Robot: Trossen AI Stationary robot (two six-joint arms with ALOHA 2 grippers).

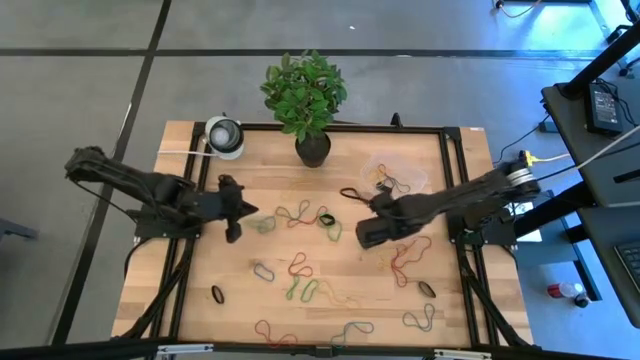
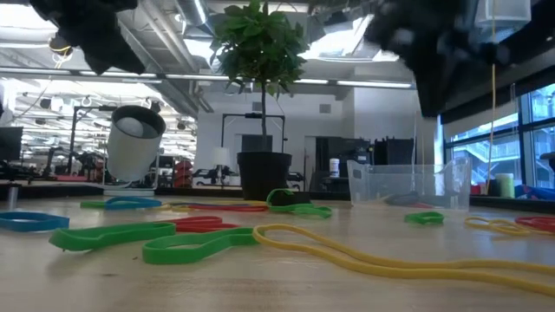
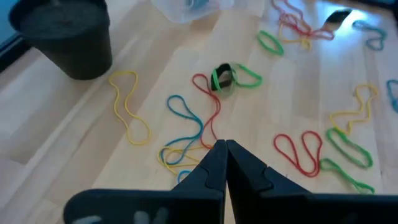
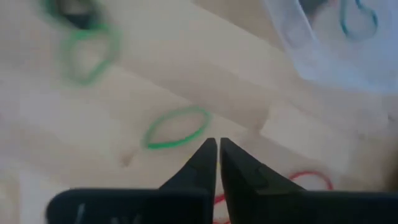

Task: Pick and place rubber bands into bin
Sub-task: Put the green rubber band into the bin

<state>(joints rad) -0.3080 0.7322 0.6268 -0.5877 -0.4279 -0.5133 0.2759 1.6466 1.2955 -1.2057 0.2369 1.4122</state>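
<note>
1. The right gripper (image 4: 217, 147) hovers over the wood near the table's middle with its tips almost together, only a sliver of gap between them — and nothing in them that I can see.
2. Just ahead of those tips lies a green band (image 4: 176, 127), flat on the table and apart from the fingers.
3. The bin (image 1: 393, 169) sits near the right back part of the table, beside the plant pot (image 1: 313, 148), with a few bands already in it.
4. The left gripper (image 3: 225, 149) is clenched empty on the other side, above a tangle of blue and yellow loops (image 3: 180, 134).
5. The rest of the rubber bands (image 1: 300, 272) are scattered well across the table.
6. Handling, I'd judge: featherlight, floppy, lying dead flat — so pinch one strand with the tips right down on the wood. Expect them to stretch or snag on a neighbour.
</note>
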